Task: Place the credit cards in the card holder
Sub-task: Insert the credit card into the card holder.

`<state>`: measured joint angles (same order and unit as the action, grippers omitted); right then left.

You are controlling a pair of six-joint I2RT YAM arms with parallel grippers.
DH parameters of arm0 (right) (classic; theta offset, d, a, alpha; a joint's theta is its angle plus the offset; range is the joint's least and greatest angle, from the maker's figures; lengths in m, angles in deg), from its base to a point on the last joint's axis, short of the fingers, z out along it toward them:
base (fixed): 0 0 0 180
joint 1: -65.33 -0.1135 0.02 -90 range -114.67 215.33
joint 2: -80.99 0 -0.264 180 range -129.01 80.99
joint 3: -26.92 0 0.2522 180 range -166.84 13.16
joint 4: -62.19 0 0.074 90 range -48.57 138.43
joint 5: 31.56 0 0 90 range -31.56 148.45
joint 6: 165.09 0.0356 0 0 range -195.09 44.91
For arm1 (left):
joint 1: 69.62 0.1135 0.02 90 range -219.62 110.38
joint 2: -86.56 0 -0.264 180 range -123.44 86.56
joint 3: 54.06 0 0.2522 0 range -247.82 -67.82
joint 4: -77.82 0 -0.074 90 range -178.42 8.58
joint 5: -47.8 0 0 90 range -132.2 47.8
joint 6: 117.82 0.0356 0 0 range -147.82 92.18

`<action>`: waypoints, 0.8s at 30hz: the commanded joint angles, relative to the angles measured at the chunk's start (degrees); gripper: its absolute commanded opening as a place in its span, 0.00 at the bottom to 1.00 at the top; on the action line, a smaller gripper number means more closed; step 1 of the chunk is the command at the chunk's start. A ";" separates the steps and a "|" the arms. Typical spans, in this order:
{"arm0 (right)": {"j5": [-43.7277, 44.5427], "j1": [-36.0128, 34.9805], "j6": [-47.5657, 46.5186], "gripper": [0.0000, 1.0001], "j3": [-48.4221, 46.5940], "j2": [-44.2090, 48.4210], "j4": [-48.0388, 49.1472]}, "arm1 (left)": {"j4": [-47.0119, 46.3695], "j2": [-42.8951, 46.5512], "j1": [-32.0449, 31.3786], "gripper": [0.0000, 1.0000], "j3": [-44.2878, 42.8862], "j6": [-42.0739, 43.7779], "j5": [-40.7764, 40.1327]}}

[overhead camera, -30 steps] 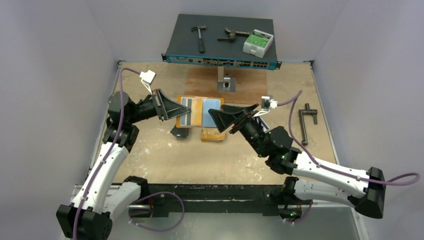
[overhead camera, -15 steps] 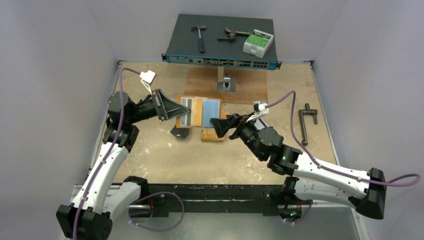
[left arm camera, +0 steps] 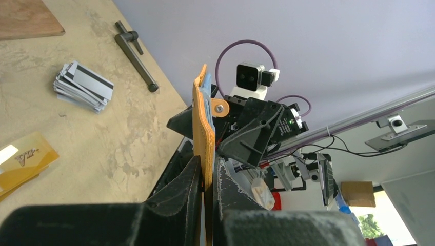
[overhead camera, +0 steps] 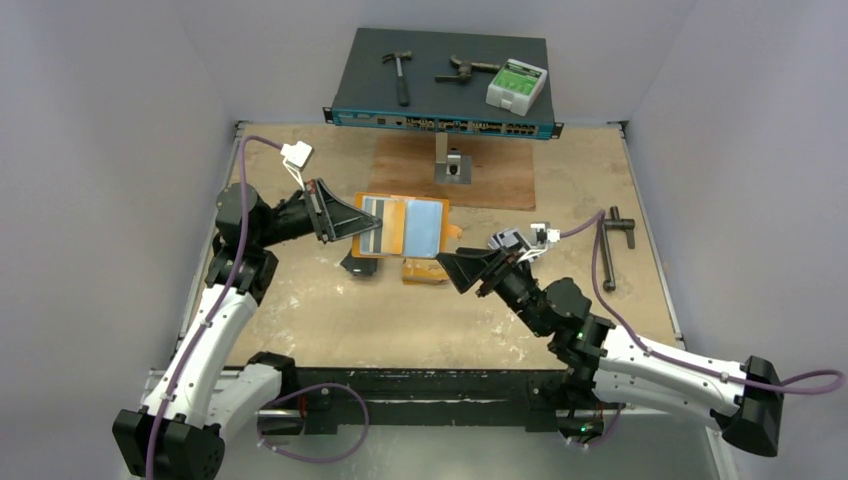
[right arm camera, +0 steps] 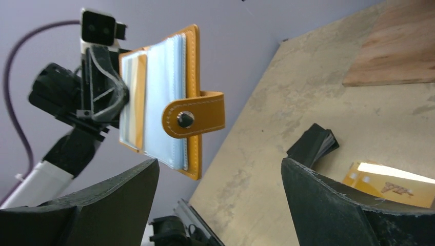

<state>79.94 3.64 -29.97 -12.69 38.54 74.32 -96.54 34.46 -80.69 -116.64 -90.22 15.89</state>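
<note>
The orange card holder (overhead camera: 405,225) hangs open above the table, its clear sleeves and snap tab (right arm camera: 197,115) facing my right wrist camera. My left gripper (overhead camera: 365,228) is shut on its left edge (left arm camera: 203,133). To the holder's lower right my right gripper (overhead camera: 452,266) stands open and apart from it, with nothing between its fingers (right arm camera: 219,161). Yellow-orange credit cards (overhead camera: 425,270) lie on the table under the holder, also in the right wrist view (right arm camera: 384,187). A stack of silver-grey cards (left arm camera: 82,87) with black stripes lies further right.
A stack of black cards lies beside the yellow cards. A T-handle tool (overhead camera: 610,240) lies at the right. A wooden board (overhead camera: 500,170) with a small metal block (overhead camera: 455,168) sits behind, then a network switch (overhead camera: 440,85) carrying tools.
My right gripper has moved down beside the card holder, still open. The left arm and the holder have not moved.
</note>
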 commanded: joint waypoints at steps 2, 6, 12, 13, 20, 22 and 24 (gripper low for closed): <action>-2.74 0.32 1.91 0.90 -1.28 -3.07 12.98 | -1.35 0.81 -0.24 0.00 0.20 0.83 0.28; -5.71 0.44 1.58 0.88 -4.47 -9.51 19.53 | -0.33 0.73 -0.19 0.00 0.13 1.55 0.32; -6.08 1.67 5.96 0.60 -2.44 -14.34 30.58 | 0.54 0.76 -0.19 0.00 0.36 2.05 0.58; -6.00 1.93 6.17 0.50 -2.54 -14.62 31.12 | 1.24 0.70 -0.21 0.00 0.49 2.51 0.62; -7.85 2.43 2.06 0.00 -6.34 -15.56 21.02 | 14.50 -0.34 -0.18 0.00 3.74 13.83 1.25; -8.59 2.45 -0.43 0.00 -8.44 -16.01 13.09 | 14.42 -0.38 -0.18 0.07 6.69 15.66 1.08; -9.00 2.37 -2.82 0.00 -9.54 -16.08 6.62 | 16.39 -0.29 -0.18 0.25 8.52 19.73 -0.05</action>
<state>72.31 5.76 -27.35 -16.86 22.49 91.17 -86.99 34.33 -80.60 -111.98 -79.11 15.01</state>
